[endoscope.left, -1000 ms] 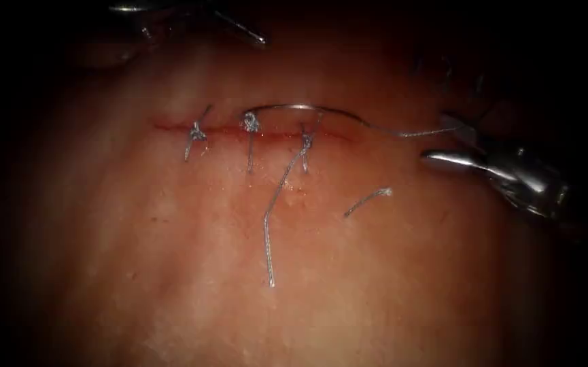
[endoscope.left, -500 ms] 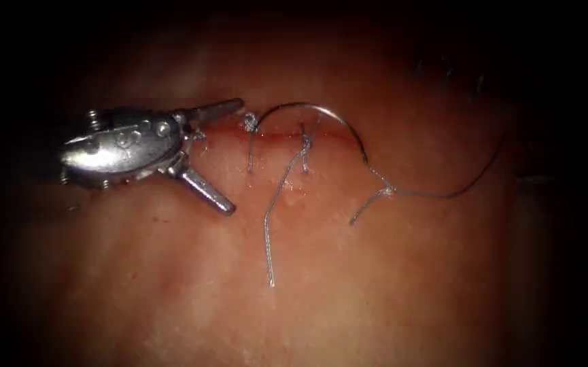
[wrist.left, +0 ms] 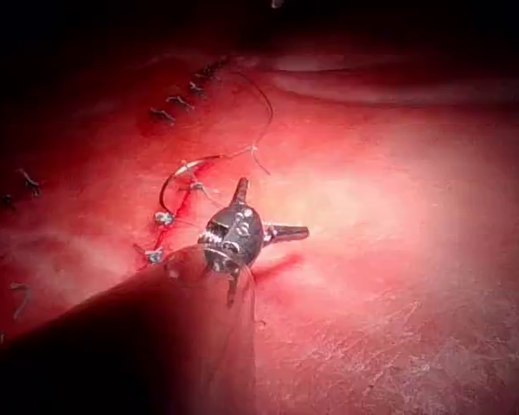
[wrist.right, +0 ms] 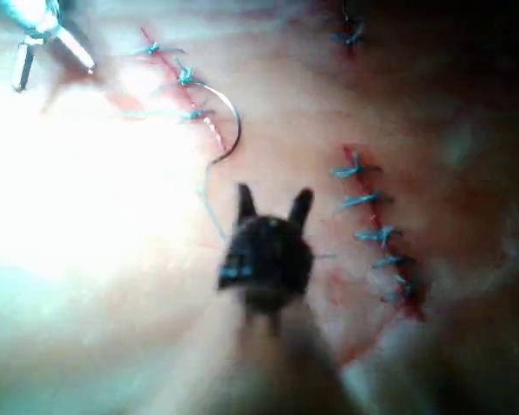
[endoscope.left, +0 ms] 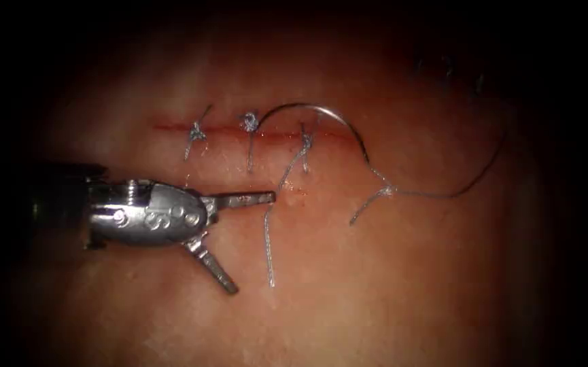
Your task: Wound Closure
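Observation:
The cut (endoscope.left: 273, 134) runs level across the tissue (endoscope.left: 389, 272), with three knotted stitches (endoscope.left: 249, 121) on it. The curved needle (endoscope.left: 321, 111) lies free, arching over the cut's right half, its tip near the middle knot; whether the tip is in the tissue I cannot tell. Thread (endoscope.left: 443, 194) trails from its right end. My left tool (endoscope.left: 253, 244) sits below the cut's left part, jaws spread wide and holding nothing, one fingertip (endoscope.left: 266, 198) close to a long thread tail (endoscope.left: 267, 238). The right wrist view shows my right tool (wrist.right: 272, 203) open and holding nothing, apart from the needle (wrist.right: 232, 130).
A short cut end of thread (endoscope.left: 365, 205) lies beside the needle's thread. The right wrist view shows another stitched cut (wrist.right: 376, 233) beside the right tool. The left wrist view shows a further row of stitches (wrist.left: 180, 101) beyond the needle (wrist.left: 177, 169).
The right tool has let go and left the endoscope view; the needle curled back onto the tissue. The left tool came in from above, reached the cut's left end, then dropped below it.

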